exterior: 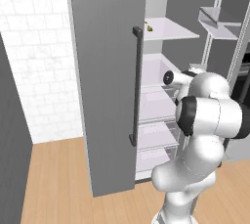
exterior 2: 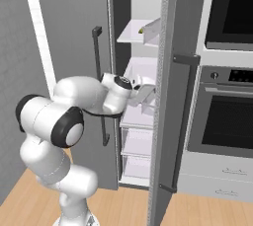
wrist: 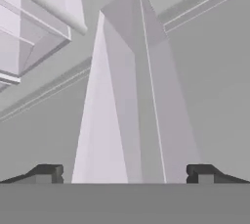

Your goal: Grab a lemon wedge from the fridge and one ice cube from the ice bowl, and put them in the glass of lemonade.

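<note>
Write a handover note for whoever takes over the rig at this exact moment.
Tool: open, empty, pointing at the inner side of the open door.
Fridge: right door open, left door shut; the arm reaches in at the middle shelves.
Lemon wedge: small yellow-green piece lying on the upper white shelf, above the tool, not yet touched.
Done: fridge opened, arm inside.
Left: raise the tool to the upper shelf, grasp the wedge, carry it to the lemonade, then fetch an ice cube.

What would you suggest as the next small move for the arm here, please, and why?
Probably raise the pincer toward the upper shelf. The fridge stands open, the lemon wedge lies on that shelf near its front edge, and the hand sits inside at a lower shelf level. The pincer is open and holds nothing, so it looks ready to approach.
</note>
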